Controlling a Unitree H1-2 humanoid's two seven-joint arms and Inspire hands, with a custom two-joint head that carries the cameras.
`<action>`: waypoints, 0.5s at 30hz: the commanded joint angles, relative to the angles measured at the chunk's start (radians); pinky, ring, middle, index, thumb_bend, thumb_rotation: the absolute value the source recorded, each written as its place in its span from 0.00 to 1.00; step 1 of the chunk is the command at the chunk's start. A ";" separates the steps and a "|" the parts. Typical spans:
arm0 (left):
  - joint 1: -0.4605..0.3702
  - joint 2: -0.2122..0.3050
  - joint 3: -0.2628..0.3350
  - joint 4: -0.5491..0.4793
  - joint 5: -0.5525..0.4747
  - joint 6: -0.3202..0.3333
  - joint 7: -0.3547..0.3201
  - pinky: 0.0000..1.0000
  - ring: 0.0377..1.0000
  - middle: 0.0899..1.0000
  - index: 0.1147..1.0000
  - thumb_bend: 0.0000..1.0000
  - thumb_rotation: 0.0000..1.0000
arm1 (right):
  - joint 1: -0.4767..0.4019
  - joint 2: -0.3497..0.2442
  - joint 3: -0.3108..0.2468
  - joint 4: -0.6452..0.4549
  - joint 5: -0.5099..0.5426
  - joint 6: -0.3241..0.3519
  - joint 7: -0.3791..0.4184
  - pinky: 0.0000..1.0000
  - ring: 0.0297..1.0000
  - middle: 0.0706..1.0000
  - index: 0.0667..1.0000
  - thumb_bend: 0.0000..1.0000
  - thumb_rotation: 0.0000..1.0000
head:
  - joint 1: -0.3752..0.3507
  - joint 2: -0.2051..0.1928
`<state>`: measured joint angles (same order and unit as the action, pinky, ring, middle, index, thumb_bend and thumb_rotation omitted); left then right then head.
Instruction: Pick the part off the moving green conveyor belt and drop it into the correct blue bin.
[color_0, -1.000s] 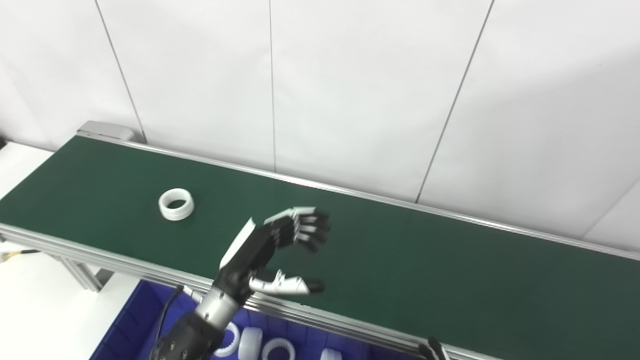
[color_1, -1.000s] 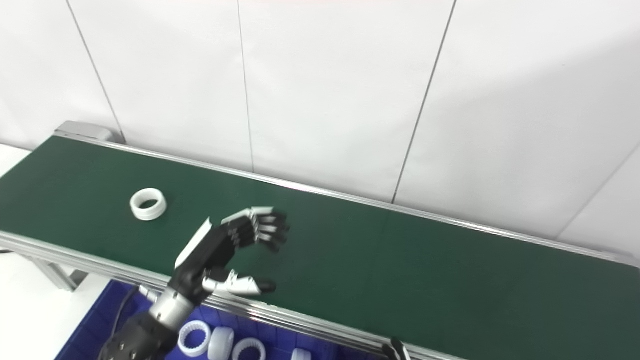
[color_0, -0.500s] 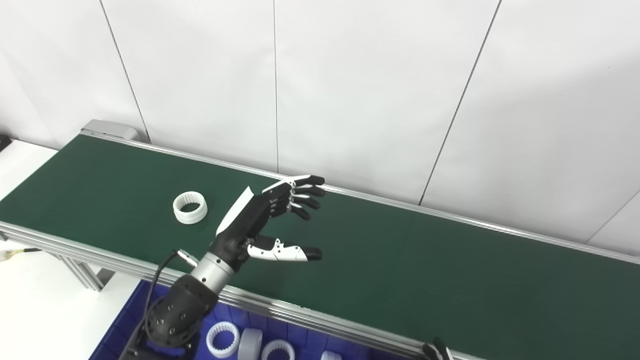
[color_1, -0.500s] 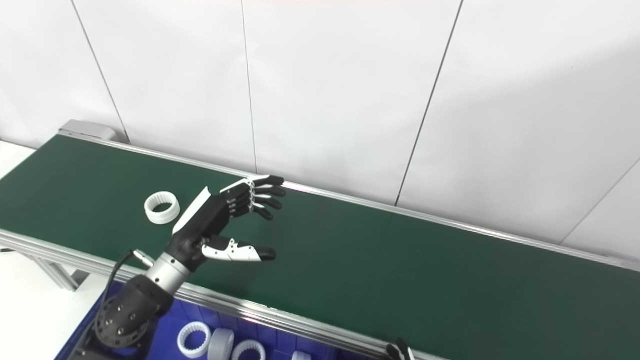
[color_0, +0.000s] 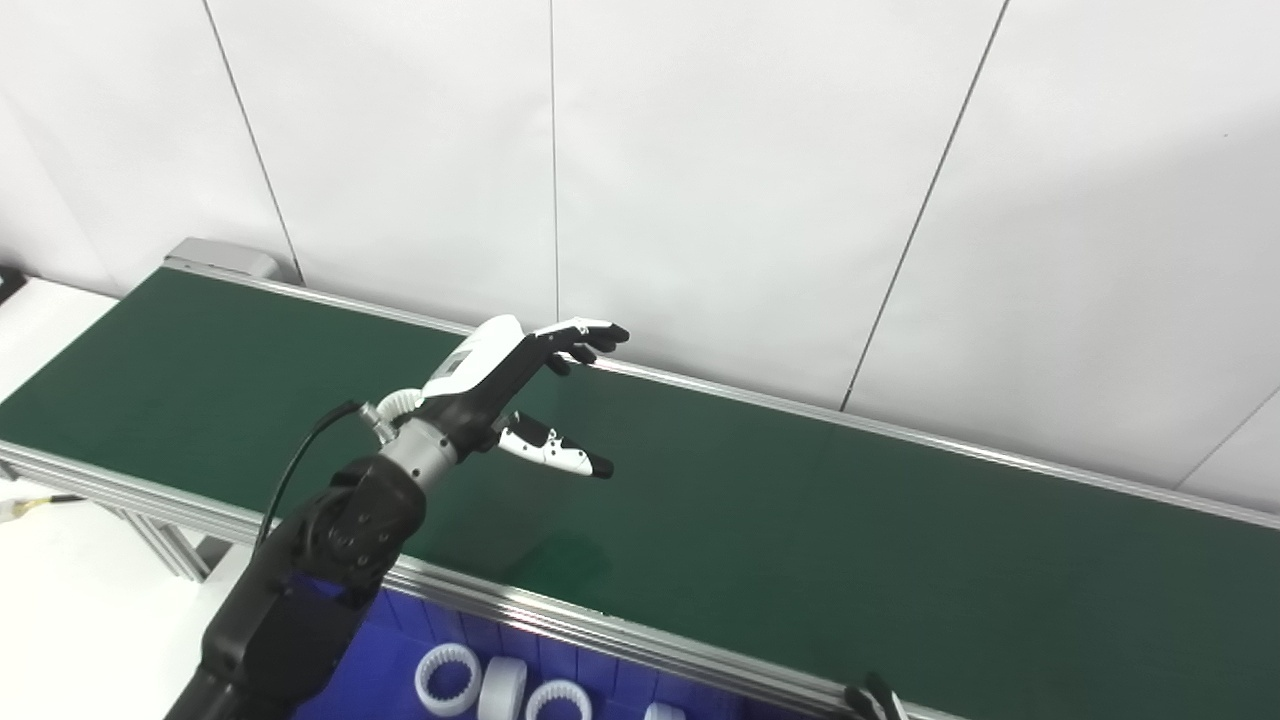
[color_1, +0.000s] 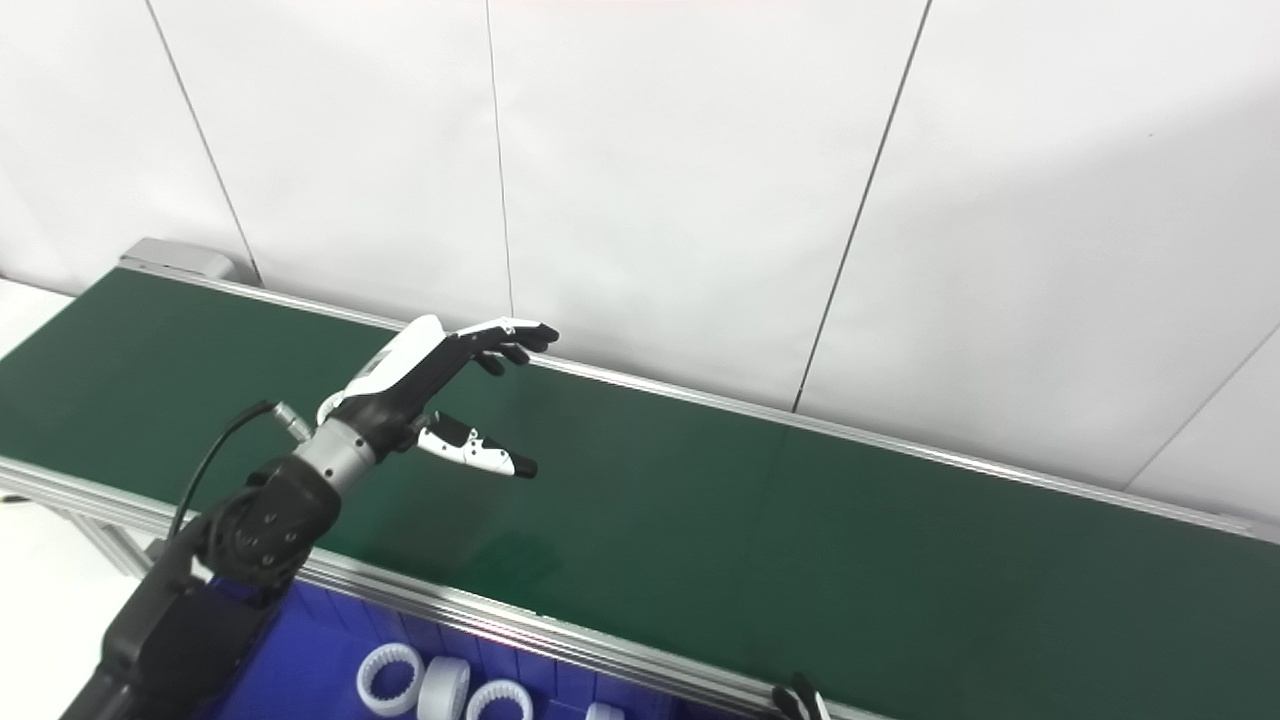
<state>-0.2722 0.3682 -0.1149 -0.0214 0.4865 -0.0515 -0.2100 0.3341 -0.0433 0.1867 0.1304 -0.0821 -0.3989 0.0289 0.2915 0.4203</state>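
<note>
The green conveyor belt (color_0: 800, 520) runs from upper left to lower right. My left hand (color_0: 500, 375) is open and empty. It hangs above the belt's left half with its fingers stretched toward the far rail. The white ring part is almost fully hidden behind that hand's wrist; only a white ribbed sliver (color_0: 397, 400) shows beside it, also in the right eye view (color_1: 326, 405). Only the dark fingertips of my right hand (color_0: 870, 697) show at the bottom edge.
A blue bin (color_0: 400, 625) sits below the belt's near rail at the bottom left and holds several white rings (color_0: 447, 664). A white panelled wall stands right behind the belt's far rail. A white surface lies at the far left.
My left hand has sunk a little and swung back toward the far rail, with its fingers straighter. The ring has ridden right along the belt and is now hidden behind the wrist.
</note>
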 joint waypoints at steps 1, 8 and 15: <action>-0.051 0.027 -0.017 0.001 0.039 0.007 -0.004 0.73 0.81 0.80 0.78 0.82 0.16 | -0.003 0.010 0.000 -0.022 -0.004 -0.053 0.001 0.79 0.86 0.90 0.96 0.26 0.77 | -0.001 0.002; -0.095 0.046 -0.077 0.049 0.140 0.052 -0.027 0.72 0.81 0.82 0.78 0.84 0.08 | 0.002 0.016 0.002 -0.029 -0.007 -0.049 0.000 0.79 0.86 0.90 0.95 0.25 0.75 | -0.002 0.004; -0.144 0.061 -0.130 0.116 0.197 0.070 -0.059 0.70 0.78 0.82 0.78 0.88 0.03 | 0.006 0.020 0.003 -0.030 -0.007 -0.053 -0.001 0.78 0.86 0.90 0.95 0.26 0.77 | -0.004 0.008</action>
<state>-0.3646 0.4015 -0.2475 0.1012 0.6709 0.0169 -0.2707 0.3397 -0.0350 0.1870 0.1298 -0.0921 -0.3989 0.0274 0.2884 0.4280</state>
